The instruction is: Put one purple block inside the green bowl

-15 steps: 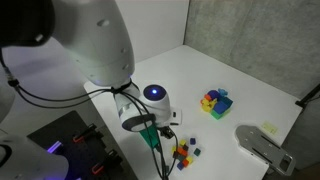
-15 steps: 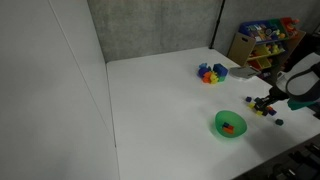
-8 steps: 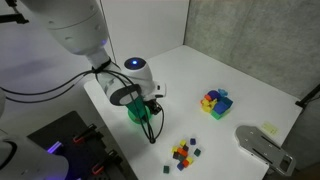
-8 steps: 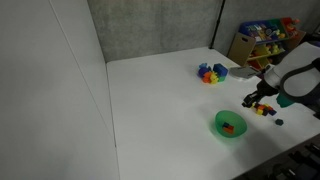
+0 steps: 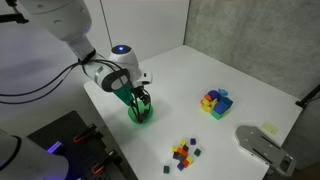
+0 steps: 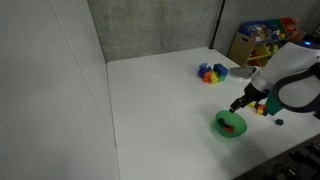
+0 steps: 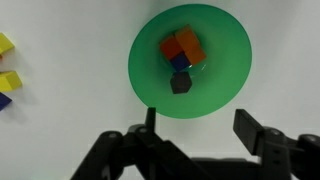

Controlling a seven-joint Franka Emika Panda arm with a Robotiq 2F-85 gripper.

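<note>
Directly above the small round bright green plastic bowl, the robot's black two-fingered gripper hangs spread wide and empty; a small dark purple cube lies inside the bowl, beside orange and red cubes.

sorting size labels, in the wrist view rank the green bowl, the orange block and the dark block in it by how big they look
1. green bowl, by far the largest.
2. orange block, looks slightly bigger than the dark one, but it seems to sit higher, nearer the camera, so this is unsure.
3. dark block.
</note>
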